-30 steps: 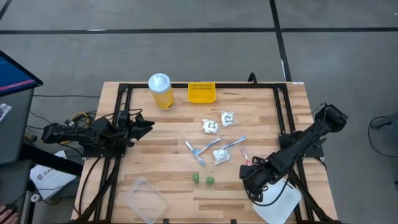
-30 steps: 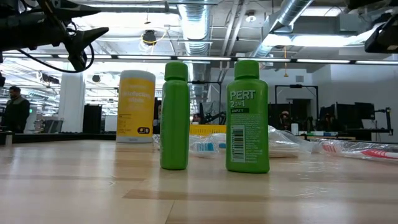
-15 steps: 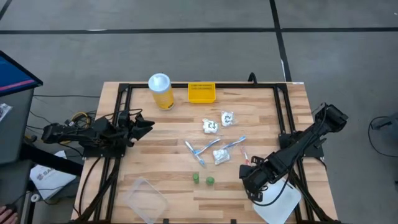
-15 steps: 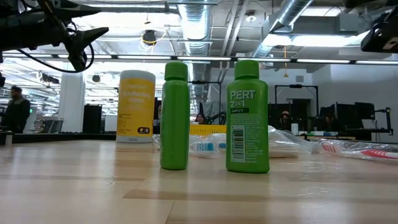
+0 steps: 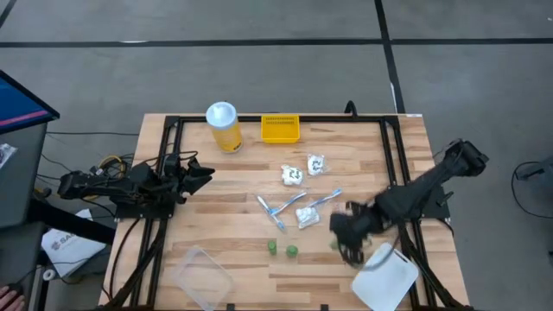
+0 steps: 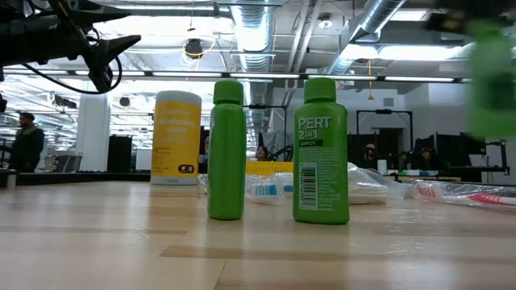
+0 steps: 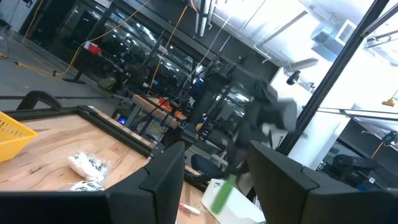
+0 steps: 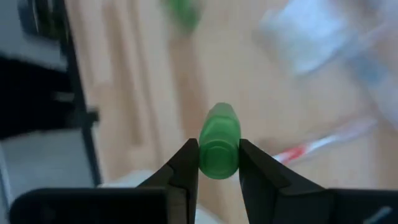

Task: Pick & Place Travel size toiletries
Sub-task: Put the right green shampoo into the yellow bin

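My right gripper (image 8: 217, 163) is clamped on a green bottle (image 8: 219, 142), held off the table near the right edge, above the red brush (image 8: 323, 142), presumably in transit to a drop point. Two more bottles (image 5: 282, 250) stand near centre; packets (image 5: 302, 170) lie farther back. The left gripper (image 5: 203, 173) waits at the left edge, fingers parted, holding nothing.

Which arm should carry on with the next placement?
Right. The right gripper is already shut on a green bottle near the toiletries, while the left gripper waits at the table's left edge, holding nothing.
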Motion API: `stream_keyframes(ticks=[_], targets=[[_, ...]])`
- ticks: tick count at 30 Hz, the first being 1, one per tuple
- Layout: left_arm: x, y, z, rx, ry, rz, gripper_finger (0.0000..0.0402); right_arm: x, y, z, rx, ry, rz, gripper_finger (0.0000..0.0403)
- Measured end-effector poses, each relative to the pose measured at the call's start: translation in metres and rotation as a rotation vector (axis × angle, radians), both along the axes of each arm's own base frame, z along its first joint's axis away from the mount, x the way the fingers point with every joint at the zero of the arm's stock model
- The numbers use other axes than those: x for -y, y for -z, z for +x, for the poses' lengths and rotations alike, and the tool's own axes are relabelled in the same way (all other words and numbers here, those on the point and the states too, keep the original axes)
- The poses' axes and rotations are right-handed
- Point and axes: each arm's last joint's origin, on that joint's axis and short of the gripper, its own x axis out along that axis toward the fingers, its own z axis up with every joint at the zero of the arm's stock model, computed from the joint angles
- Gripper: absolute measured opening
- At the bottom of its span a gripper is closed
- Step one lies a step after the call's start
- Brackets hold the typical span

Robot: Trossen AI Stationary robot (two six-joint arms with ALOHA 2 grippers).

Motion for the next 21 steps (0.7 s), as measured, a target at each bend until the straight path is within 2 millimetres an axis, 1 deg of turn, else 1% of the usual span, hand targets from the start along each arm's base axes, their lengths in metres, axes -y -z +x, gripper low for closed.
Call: stream_keyframes(ticks=[2, 5, 10, 13, 16, 19, 21], targets=[[0.0, 0.0, 0.0, 0.0, 0.0, 0.0, 0.0172, 0.023, -0.02, 0.008, 0.051, 0.026, -0.042, 0.0077], [0.0, 0.0, 0.0, 0.0, 0.0, 0.0, 0.0172, 0.063, -0.044, 0.021, 0.088, 0.05, -0.13, 0.0077], [0.0, 0.0, 0.0, 0.005, 0.0, 0.0, 0.0172, 0.138, -0.063, 0.053, 0.117, 0.093, -0.24, 0.0077], [0.0, 0.0, 0.0, 0.005, 0.0, 0.0, 0.0172, 0.186, -0.069, 0.072, 0.125, 0.141, -0.296, 0.0077], [0.0, 0.0, 0.0, 0.005, 0.0, 0.0, 0.0172, 0.234, -0.07, 0.09, 0.114, 0.239, -0.317, 0.0077], [0.0, 0.0, 0.0, 0.005, 0.0, 0.0, 0.0172, 0.279, -0.064, 0.106, 0.107, 0.316, -0.314, 0.0077], [0.0, 0.0, 0.0, 0.005, -0.001, 0.0, 0.0172, 0.303, -0.058, 0.119, 0.101, 0.35, -0.315, 0.0077]])
